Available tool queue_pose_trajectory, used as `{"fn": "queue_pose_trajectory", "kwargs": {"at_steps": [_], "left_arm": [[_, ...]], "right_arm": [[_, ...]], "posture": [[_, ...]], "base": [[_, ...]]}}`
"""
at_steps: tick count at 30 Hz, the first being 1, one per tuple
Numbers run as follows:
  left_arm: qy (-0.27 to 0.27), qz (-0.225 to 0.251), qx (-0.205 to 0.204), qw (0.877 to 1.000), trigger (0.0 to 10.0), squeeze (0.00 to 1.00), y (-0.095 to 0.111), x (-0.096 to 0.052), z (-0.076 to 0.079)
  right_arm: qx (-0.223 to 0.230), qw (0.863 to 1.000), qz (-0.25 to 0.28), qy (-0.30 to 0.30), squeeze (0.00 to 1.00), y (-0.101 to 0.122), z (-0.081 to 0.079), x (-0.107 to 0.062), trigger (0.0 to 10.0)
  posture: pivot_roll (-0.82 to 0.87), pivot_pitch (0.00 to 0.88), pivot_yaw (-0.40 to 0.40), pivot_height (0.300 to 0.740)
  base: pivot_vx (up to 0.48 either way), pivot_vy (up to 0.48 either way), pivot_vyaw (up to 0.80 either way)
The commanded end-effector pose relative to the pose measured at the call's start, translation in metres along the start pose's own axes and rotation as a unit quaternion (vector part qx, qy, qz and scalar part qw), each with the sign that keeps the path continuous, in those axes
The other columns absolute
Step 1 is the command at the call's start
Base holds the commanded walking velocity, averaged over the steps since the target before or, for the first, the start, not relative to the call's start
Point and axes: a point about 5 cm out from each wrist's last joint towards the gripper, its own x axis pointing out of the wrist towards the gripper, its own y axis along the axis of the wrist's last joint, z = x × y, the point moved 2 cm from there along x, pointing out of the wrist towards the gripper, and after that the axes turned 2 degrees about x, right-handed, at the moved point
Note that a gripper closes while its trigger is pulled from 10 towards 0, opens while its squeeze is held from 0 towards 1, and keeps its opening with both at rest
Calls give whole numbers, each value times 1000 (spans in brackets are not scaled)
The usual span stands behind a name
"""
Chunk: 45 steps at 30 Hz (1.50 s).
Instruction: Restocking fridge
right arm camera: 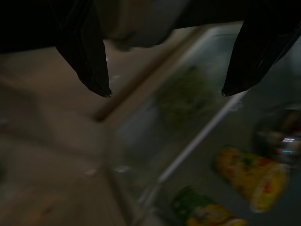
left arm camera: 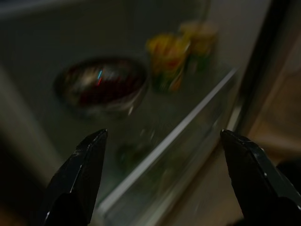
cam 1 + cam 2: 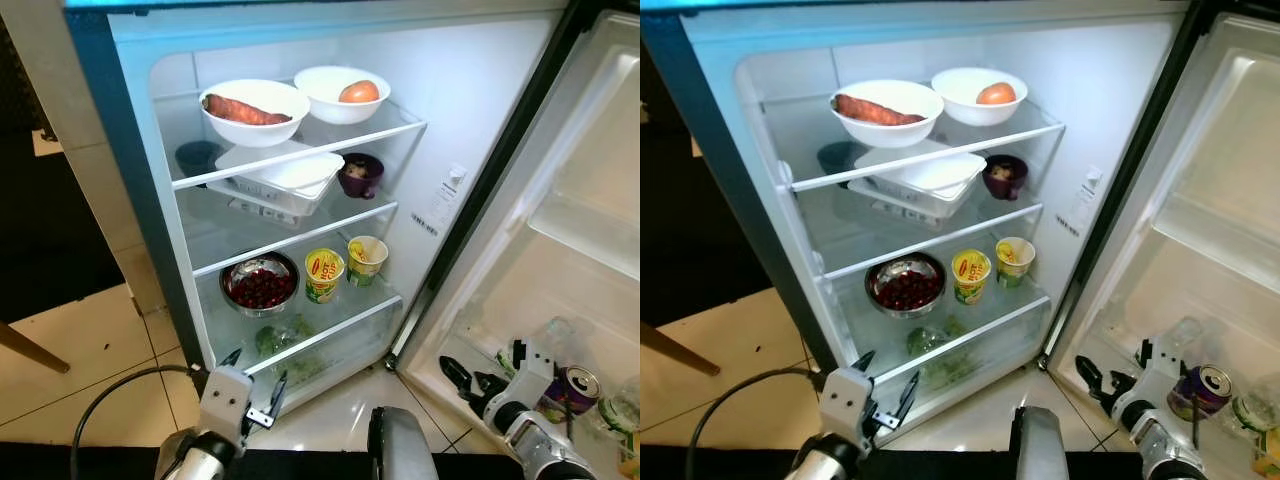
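Left gripper (image 3: 252, 385), lower left of the frame, is hanging empty with fingers spread wide, pointing up toward the fridge (image 3: 130, 180). Right gripper (image 3: 478, 380), lower right, is likewise standing open and holding nothing, its fingers angled toward the fridge's inside. Just beside it, lower right, a can (image 3: 573, 390) is sitting upright in the door shelf, long axis vertical; judged the likeliest item in hand, and the right arm is much the nearer. Above and ahead of the left gripper, the bottom shelf is carrying a steel bowl (image 3: 260, 284) of red fruit and two cups (image 3: 324, 274). Higher, centre frame, a white tray (image 3: 285, 175) and a dark bowl (image 3: 361, 174) are resting; uppermost, two white bowls (image 3: 254, 110) are holding a sweet potato (image 3: 243, 110) and an onion (image 3: 359, 92)
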Motion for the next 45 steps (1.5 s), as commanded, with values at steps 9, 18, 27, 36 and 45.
{"fn": "queue_pose_trajectory", "kwargs": {"at_steps": [9,18,27,36,45], "left_arm": [[59,-71,-10,996,10000,0,-32,-17,-37],[45,-54,-15,997,10000,0,-29,-11,-44],[-130,47,-47,989,10000,0,10,16,12],[-197,78,-45,976,10000,0,28,21,27],[-215,85,-42,972,10000,0,35,20,23]], "right_arm": [[40,999,0,38,0,-12,-13,5,10000],[54,998,2,33,0,-14,-8,1,10000],[51,999,-13,-6,0,-20,2,-3,10000],[61,998,3,24,0,-13,-2,-3,10000],[60,998,4,35,0,-11,-5,-1,10000]], "posture": [[-9,19,-50,463],[-12,19,-50,498],[-16,21,-52,523],[-17,23,-54,546],[-16,20,-49,581]], "base": [[0,0,0],[0,0,0],[0,0,0],[0,0,0],[0,0,0]]}}
